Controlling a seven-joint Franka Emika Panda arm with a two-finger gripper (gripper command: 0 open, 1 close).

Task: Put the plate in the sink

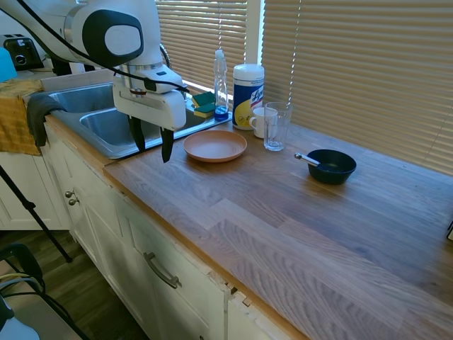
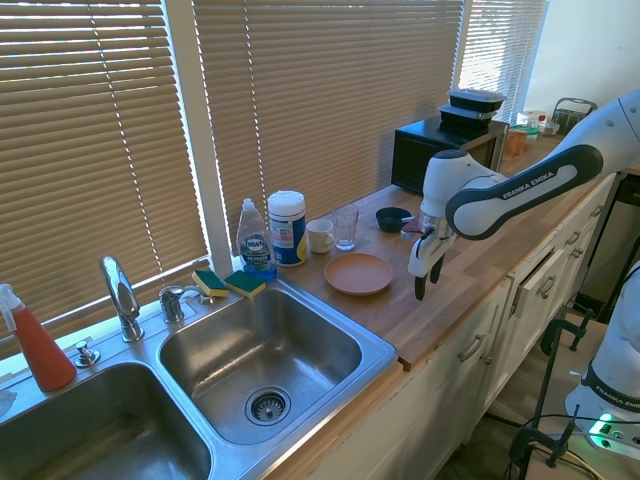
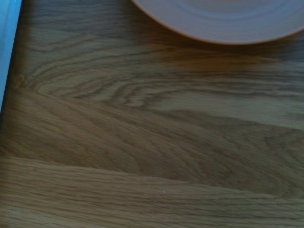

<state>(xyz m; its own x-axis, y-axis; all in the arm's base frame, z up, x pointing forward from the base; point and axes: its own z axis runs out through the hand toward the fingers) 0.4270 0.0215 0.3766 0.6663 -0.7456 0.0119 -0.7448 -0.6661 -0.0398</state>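
On the wooden worktop (image 1: pixel 283 212), the plate (image 1: pixel 215 146) sits beside the sink (image 2: pixel 262 360).
Fingers (image 1: pixel 167 145) spread wide, empty, hovering near the plate's rim, not touching.

Bare countertop (image 1: pixel 283 234) before plate (image 1: pixel 215 146)

One plate (image 1: pixel 215 146); one dark bowl (image 1: pixel 331 166) with one spoon (image 1: pixel 306 159); one mug (image 1: pixel 260 121); one glass (image 1: pixel 276 126); two sponges (image 2: pixel 230 283); two sink (image 2: pixel 262 362) basins; one soap bottle (image 2: pixel 255 240); one wipes canister (image 1: pixel 248 86).
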